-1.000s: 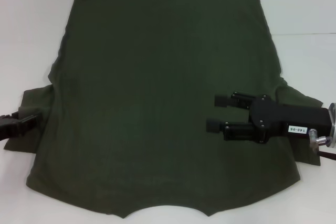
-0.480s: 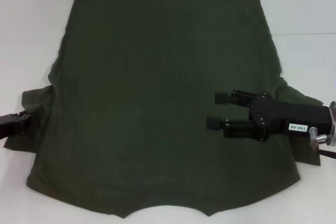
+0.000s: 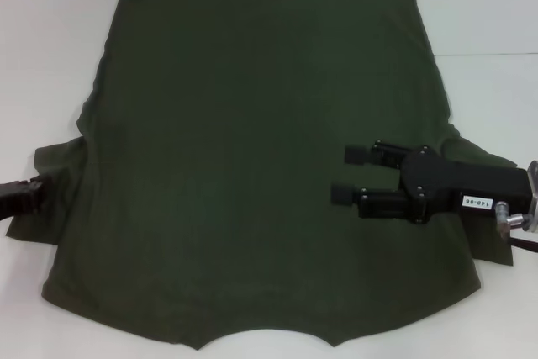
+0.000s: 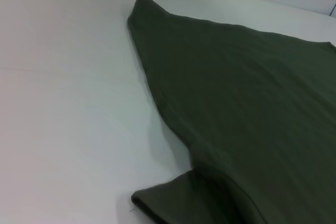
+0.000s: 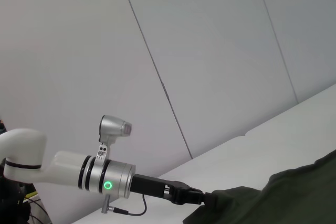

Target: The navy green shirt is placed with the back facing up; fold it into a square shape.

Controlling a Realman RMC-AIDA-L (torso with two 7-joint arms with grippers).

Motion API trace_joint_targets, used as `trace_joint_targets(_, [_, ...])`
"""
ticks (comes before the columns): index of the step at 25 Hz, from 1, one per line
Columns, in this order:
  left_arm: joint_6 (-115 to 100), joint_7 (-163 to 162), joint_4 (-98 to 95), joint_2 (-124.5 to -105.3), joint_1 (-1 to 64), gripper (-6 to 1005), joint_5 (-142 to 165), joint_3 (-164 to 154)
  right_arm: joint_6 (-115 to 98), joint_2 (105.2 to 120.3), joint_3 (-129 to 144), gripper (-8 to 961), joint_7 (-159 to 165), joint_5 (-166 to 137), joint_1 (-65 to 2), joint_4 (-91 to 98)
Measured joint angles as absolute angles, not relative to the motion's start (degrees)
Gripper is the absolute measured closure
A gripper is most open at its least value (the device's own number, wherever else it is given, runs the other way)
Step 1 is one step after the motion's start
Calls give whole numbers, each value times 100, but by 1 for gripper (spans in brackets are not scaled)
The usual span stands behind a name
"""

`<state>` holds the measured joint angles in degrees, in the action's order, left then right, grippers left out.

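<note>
The navy green shirt [image 3: 252, 140] lies spread flat on the white table [image 3: 50, 39], with its hem far from me and its neck edge near me. My right gripper [image 3: 350, 174] is open and hovers over the shirt's right side by the right sleeve, fingers pointing left. My left gripper [image 3: 25, 195] is at the left edge of the head view, at the end of the left sleeve [image 3: 63, 199]. The right wrist view shows the left arm's gripper [image 5: 191, 196] meeting the shirt [image 5: 294, 192]. The left wrist view shows the shirt's side and sleeve [image 4: 252, 103].
White table surface [image 4: 63, 103] lies bare to the left of the shirt and on the far right [image 3: 496, 23]. A grey panelled wall [image 5: 210, 51] stands behind the table.
My left gripper has closed at the outer end of the left sleeve. My right gripper has stayed almost still over the shirt.
</note>
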<state>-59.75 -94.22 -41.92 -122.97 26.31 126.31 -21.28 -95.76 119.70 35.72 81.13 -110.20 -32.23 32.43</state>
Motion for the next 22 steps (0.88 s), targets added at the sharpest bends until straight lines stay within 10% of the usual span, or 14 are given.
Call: trace_joint_targets(22, [-5342, -9580, -4625, -12157, 2749, 1001, 12787, -2115, -9491, 11979, 3568, 64, 8044, -10805, -3229, 2957])
